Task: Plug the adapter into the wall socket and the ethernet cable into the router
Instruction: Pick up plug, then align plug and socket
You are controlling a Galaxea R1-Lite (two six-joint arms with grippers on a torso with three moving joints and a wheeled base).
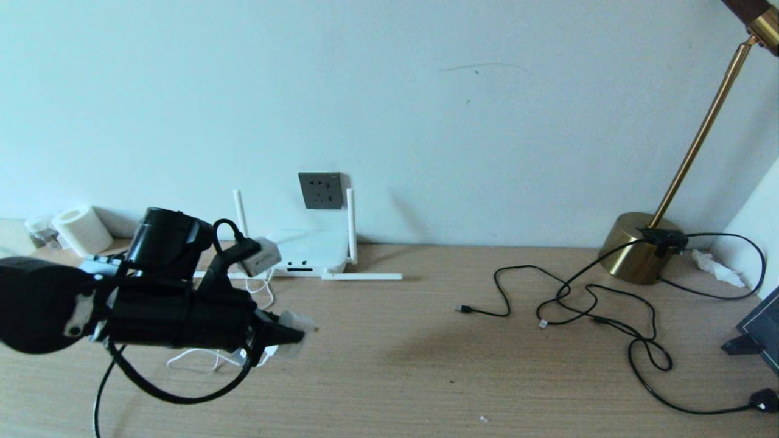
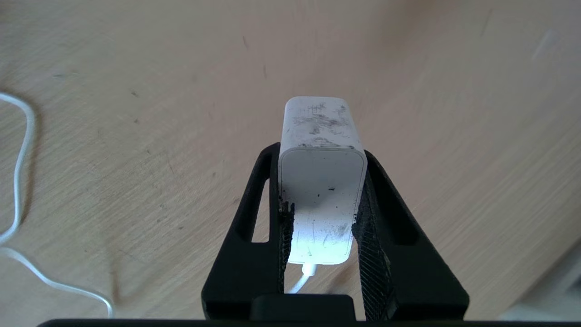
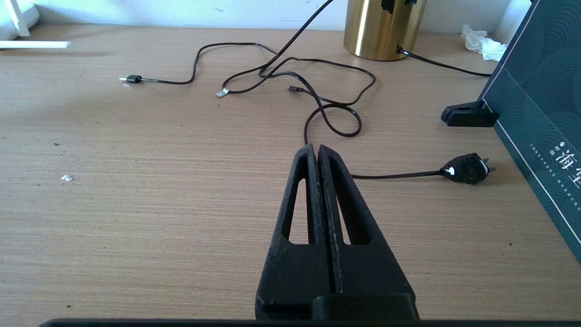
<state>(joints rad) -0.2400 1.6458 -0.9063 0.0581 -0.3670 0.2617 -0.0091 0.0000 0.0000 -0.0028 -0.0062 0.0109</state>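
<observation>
My left gripper hovers over the left part of the wooden table, shut on the adapter, a scuffed white block clamped between both pads. Its thin white cord trails over the table. Behind it the white router lies against the wall with two antennas up and two out flat, below the dark grey wall socket. The ethernet cable lies loose at centre right, its clear-tipped plug free on the table. My right gripper is shut and holds nothing, well above the table nearer than the cables.
A brass lamp base stands at the back right among thin black cables, one ending in a USB-like plug and another in a black mains plug. A dark box stands at the right edge. A paper roll sits far left.
</observation>
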